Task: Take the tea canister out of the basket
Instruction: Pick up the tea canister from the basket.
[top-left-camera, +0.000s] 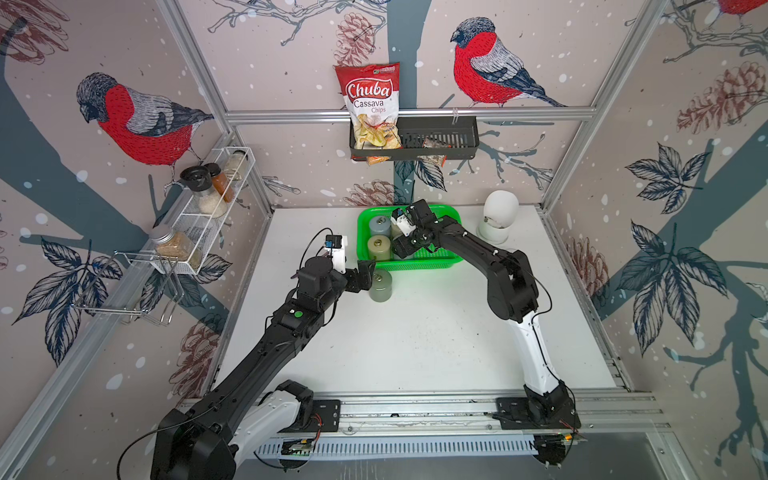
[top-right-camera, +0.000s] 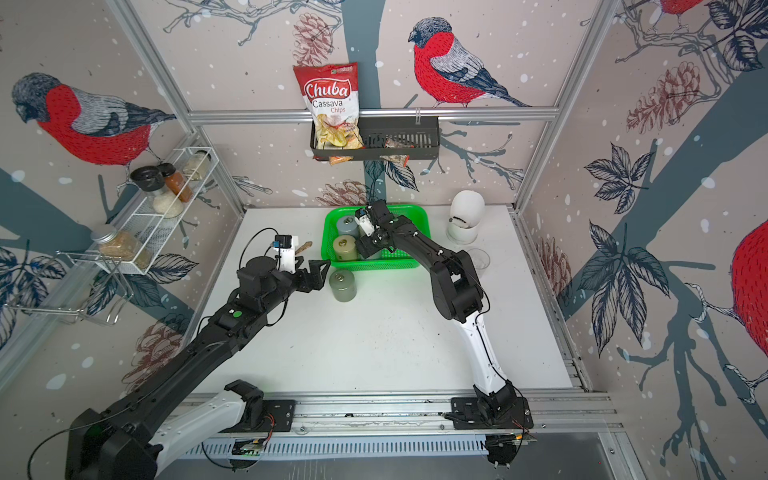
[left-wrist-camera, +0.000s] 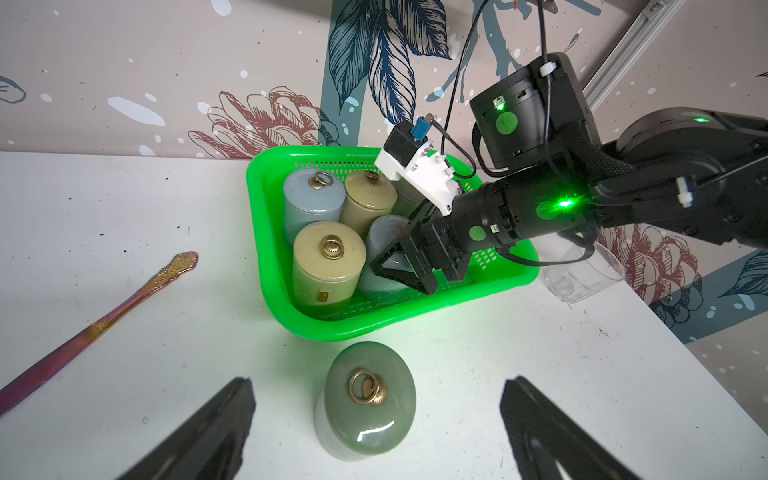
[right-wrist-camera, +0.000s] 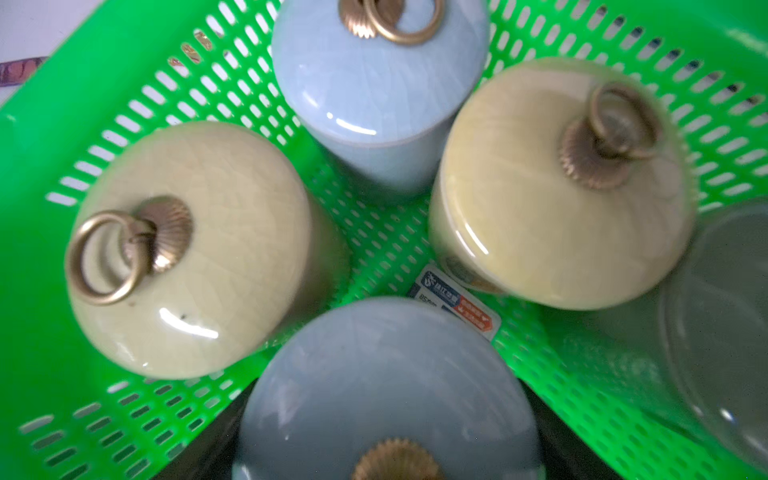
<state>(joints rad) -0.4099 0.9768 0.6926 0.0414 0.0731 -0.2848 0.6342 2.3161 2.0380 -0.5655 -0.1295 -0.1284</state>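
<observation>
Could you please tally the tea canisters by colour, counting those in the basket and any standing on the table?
Blue canisters: 2
Beige canisters: 2
Green canisters: 2, one in the basket, one on the table
Total: 6

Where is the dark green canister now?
In both top views the canister stands on the table just outside the near rim of the basket, beside the left gripper.

Right pincer (left-wrist-camera: 392, 264) tips hidden behind blue canister (right-wrist-camera: 390, 386), its lid cropped, greyish lid (right-wrist-camera: 723, 332) blurred, cropped
</observation>
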